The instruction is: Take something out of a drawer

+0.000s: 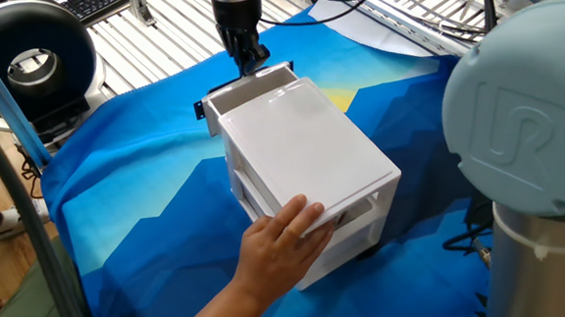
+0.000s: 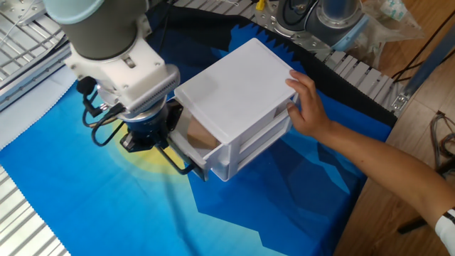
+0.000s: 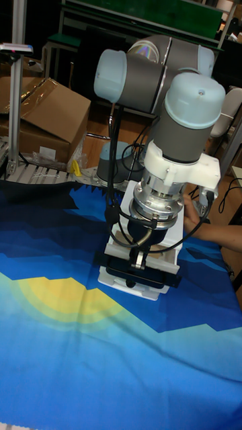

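In the tall fixed view my tool (image 3: 140, 257) sits lower centre, clenched on the black handle (image 3: 138, 278) of the drawer (image 3: 156, 258), partly pulled out. The wooden cube (image 2: 201, 134) lies just behind the tool, inside the drawer, also visible in the other fixed view. Farther back, a hand (image 2: 308, 105) braces the drawer unit (image 2: 238, 89).

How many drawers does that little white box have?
2 that I can see: the top drawer, pulled partly out by the gripper, and a lower drawer, shut beneath it.
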`<action>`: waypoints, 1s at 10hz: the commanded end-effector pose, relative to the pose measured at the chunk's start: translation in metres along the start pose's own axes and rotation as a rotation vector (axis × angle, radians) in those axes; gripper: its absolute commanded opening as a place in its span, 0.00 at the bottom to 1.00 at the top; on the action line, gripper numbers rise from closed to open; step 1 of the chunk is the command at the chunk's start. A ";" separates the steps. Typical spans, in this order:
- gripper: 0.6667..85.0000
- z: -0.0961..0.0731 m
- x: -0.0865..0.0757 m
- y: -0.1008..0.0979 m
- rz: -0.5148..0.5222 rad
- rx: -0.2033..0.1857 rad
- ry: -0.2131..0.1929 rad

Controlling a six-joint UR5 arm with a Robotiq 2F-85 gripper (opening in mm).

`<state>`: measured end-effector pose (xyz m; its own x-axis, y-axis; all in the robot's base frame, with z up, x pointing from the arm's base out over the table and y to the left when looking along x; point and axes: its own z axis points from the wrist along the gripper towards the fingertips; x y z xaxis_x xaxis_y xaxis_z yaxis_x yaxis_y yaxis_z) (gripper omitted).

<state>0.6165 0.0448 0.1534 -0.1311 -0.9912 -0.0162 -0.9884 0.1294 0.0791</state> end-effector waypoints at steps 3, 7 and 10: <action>0.00 -0.003 0.003 -0.015 -0.029 0.010 -0.012; 0.00 -0.007 -0.001 -0.021 0.004 0.026 -0.026; 0.00 -0.043 0.014 -0.011 0.200 0.065 0.066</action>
<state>0.6319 0.0325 0.1716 -0.2190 -0.9755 0.0233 -0.9747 0.2198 0.0412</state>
